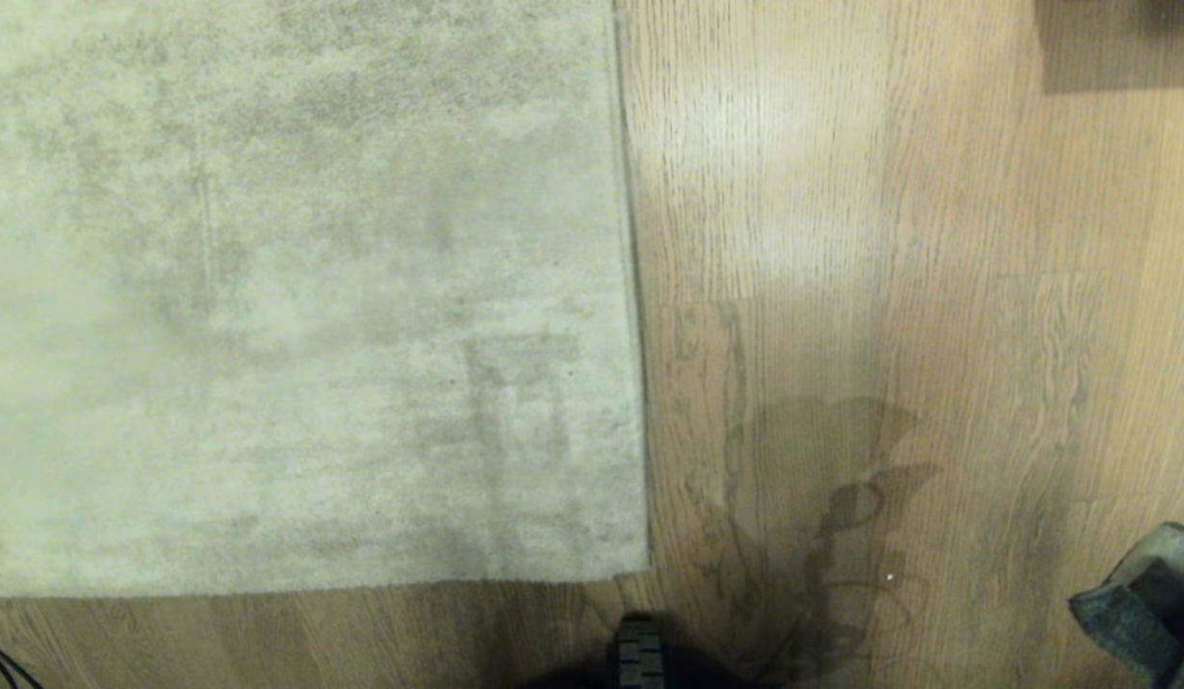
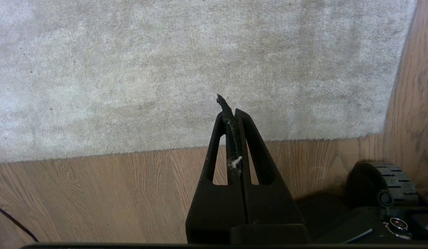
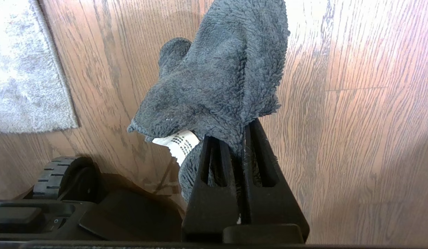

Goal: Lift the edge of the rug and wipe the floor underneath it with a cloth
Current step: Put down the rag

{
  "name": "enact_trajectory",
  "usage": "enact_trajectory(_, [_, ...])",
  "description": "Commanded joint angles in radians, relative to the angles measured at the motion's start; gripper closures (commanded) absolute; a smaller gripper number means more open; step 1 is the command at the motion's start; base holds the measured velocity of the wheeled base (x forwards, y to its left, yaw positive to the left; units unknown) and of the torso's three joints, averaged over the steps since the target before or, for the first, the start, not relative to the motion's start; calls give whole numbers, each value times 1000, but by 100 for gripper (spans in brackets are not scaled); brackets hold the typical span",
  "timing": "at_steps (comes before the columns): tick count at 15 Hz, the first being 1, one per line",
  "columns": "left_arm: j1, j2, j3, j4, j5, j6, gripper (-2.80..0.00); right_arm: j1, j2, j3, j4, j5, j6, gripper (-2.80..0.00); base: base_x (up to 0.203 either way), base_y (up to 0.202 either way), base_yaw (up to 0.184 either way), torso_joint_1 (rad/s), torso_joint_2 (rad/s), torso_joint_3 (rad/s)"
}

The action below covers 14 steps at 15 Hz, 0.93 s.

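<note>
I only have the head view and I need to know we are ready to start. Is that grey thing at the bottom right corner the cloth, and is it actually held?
Observer: Yes. In the right wrist view the right gripper is shut on the cloth, which stands bunched above the fingers.
Operator: And the left gripper? I cannot see it at all.
Observer: The left gripper is shut and holds nothing; it hangs with its fingertips over the rug just inside the edge.
Operator: Is the rug lifted anywhere?
Observer: No. The left wrist view shows the rug edge lying flat on the floor up to its corner.
</note>
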Motion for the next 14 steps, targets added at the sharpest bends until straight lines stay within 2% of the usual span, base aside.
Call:
enact_trajectory(1, [-1, 1, 0, 0, 0, 0, 0, 0, 1, 0, 0, 0, 0, 0, 0, 0, 0, 0, 0, 0])
enact_trajectory(6, [1, 1, 0, 0, 0, -2, 0, 0, 1, 0, 0, 0, 0, 0, 1, -16, 2, 0, 0, 0])
enact_trajectory(14, [0, 1, 0, 0, 7, -13, 0, 0, 1, 0, 0, 0, 0, 0, 0, -187, 3, 3, 1, 1])
